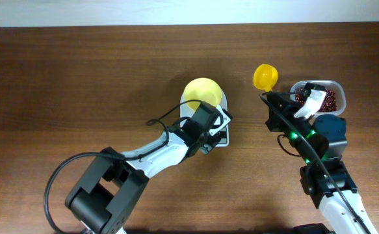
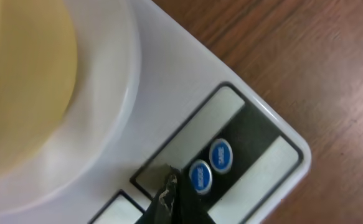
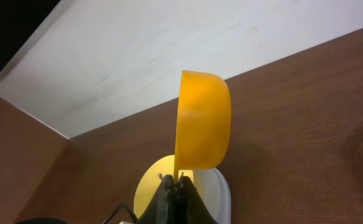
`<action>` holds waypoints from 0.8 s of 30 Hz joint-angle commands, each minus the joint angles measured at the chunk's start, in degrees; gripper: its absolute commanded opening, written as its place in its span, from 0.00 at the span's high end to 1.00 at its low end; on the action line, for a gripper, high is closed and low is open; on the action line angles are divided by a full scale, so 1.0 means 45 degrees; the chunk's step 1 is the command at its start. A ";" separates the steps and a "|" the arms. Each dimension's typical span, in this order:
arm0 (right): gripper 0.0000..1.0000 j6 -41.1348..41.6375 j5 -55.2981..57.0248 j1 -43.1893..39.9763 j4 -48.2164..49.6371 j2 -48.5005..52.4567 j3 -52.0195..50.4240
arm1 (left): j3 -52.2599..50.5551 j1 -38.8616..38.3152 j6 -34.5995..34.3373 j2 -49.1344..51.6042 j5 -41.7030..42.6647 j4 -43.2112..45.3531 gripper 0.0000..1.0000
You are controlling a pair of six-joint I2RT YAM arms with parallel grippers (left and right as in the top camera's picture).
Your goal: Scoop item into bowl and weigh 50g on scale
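Note:
The pale yellow bowl [image 1: 200, 93] sits on the white scale [image 1: 223, 135] at mid-table; it also shows in the left wrist view [image 2: 19, 93] and the right wrist view [image 3: 153, 186]. My left gripper [image 1: 216, 127] is shut, its tip [image 2: 169, 186] on the scale's front panel [image 2: 187, 134] beside two blue buttons [image 2: 209, 165]. My right gripper [image 1: 267, 99] is shut on the handle of the bright yellow scoop [image 1: 265, 77], held above the table right of the bowl; the scoop [image 3: 203, 121] shows side-on. The red-brown beans [image 1: 329, 99] lie in the clear tub [image 1: 337, 88].
The brown wooden table [image 1: 78, 84] ends at a white wall [image 3: 169, 50] at the back. The right arm [image 1: 319, 169] partly covers the clear tub. The left arm [image 1: 130, 169] reaches in from the front left.

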 commanded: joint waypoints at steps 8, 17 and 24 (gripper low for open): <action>0.96 -0.0083 0.0219 -0.0097 0.0063 0.0049 0.0126 | -0.0121 -0.0073 -0.0418 -0.3691 0.0126 -0.2943 1.00; 0.96 0.0597 0.1588 -0.0097 0.2186 0.0282 0.0126 | 0.0102 0.2001 -0.0413 -1.0734 -0.0607 -0.5095 1.00; 0.96 0.0597 0.1579 -0.0097 0.4580 0.2205 0.0126 | 0.0102 0.4760 -0.0413 -1.0010 -0.0699 -0.3823 1.00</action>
